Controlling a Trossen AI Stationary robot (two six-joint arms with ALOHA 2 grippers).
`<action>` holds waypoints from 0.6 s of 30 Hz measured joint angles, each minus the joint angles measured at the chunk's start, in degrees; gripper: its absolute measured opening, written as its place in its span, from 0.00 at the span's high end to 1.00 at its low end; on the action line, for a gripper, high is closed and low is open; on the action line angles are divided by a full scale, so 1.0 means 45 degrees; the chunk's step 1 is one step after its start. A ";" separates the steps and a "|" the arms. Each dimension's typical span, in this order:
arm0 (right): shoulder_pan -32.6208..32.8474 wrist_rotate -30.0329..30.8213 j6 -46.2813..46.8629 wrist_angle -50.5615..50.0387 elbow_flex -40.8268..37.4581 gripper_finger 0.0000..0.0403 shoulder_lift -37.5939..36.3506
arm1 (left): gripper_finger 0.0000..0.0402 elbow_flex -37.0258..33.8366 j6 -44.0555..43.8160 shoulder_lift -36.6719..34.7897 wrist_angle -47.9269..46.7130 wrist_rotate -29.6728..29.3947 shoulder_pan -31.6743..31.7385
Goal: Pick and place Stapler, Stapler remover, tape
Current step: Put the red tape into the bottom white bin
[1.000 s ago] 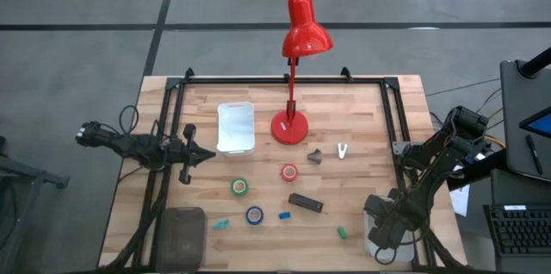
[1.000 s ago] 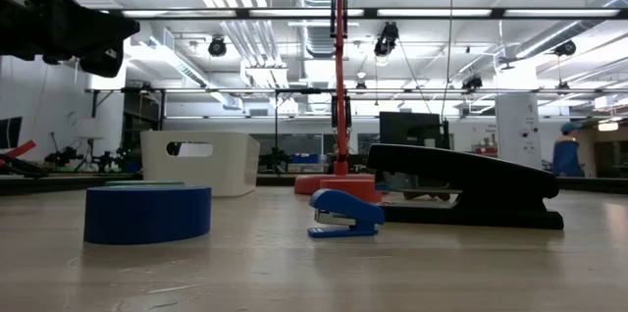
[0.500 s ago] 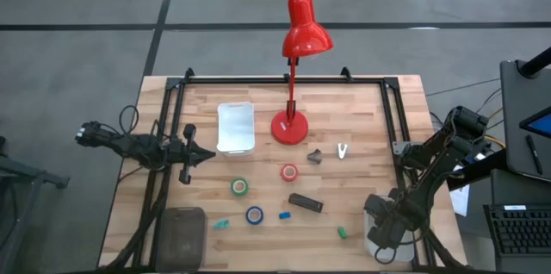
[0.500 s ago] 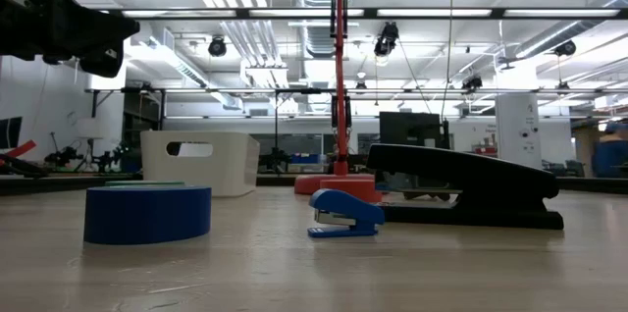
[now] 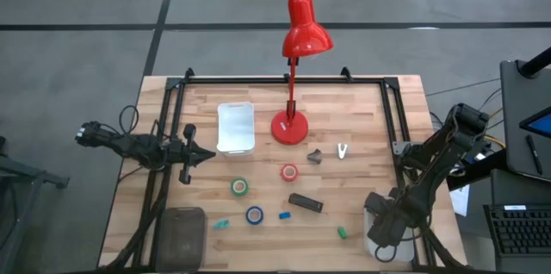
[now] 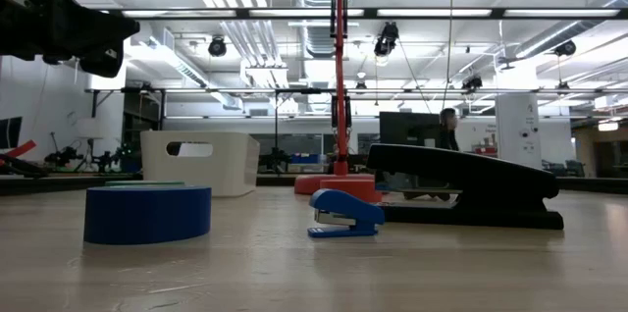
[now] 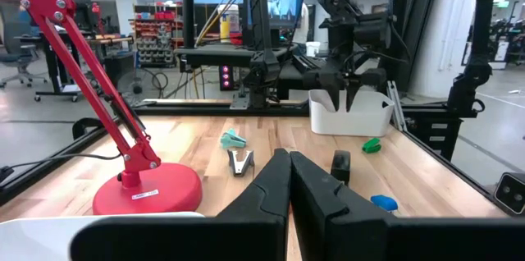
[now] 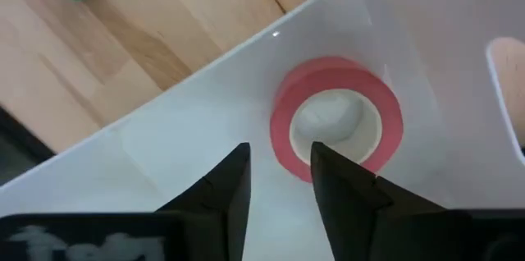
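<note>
With my right end effector (image 5: pixel 376 208) parted over the bin (image 5: pixel 375 238), pink tape (image 8: pixel 337 121) lying loose beneath it, the stapler (image 5: pixel 305 202) sits toward nine o'clock, long axis ten-to-four, nearer this arm than the closed left end effector (image 5: pixel 207 154).

The table (image 5: pixel 362 119) was pale planked wood with a smooth matt finish. The lamp (image 5: pixel 297 37) looked like glossy red metal. The bin (image 8: pixel 410 15) was smooth translucent white plastic; the stapler (image 6: pixel 461 186) was dull black.
</note>
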 joint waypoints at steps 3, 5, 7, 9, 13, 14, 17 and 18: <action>0.0000 0.0006 0.0152 0.0002 0.0000 0.70 -0.0333 | 0.98 0.0000 -0.0003 0.0000 -0.0002 0.0005 0.0000; 0.0000 0.0010 0.0239 -0.0003 0.0000 0.71 -0.0557 | 0.98 0.0000 0.0000 0.0000 -0.0001 0.0005 0.0003; -0.0017 0.0064 0.0236 -0.0003 0.0000 0.73 -0.0749 | 0.98 0.0000 -0.0005 0.0000 0.0000 0.0005 0.0001; -0.0053 0.0105 0.0229 -0.0004 0.0005 0.74 -0.0953 | 0.98 0.0000 -0.0005 0.0000 -0.0005 0.0005 0.0000; -0.0098 0.0700 0.0161 -0.0003 0.0005 0.77 -0.1597 | 0.98 0.0000 -0.0005 0.0000 -0.0004 0.0004 0.0005; -0.0120 0.0962 0.0134 0.0001 0.0009 0.77 -0.1768 | 0.98 0.0000 -0.0004 0.0000 -0.0003 0.0003 0.0002; -0.0136 0.1678 -0.0038 0.0072 0.0015 0.78 -0.2314 | 0.98 0.0000 -0.0003 0.0000 0.0000 0.0003 0.0003; -0.0136 0.1861 -0.0074 0.0080 0.0015 0.79 -0.2483 | 0.98 0.0000 0.0000 0.0000 -0.0005 0.0005 0.0002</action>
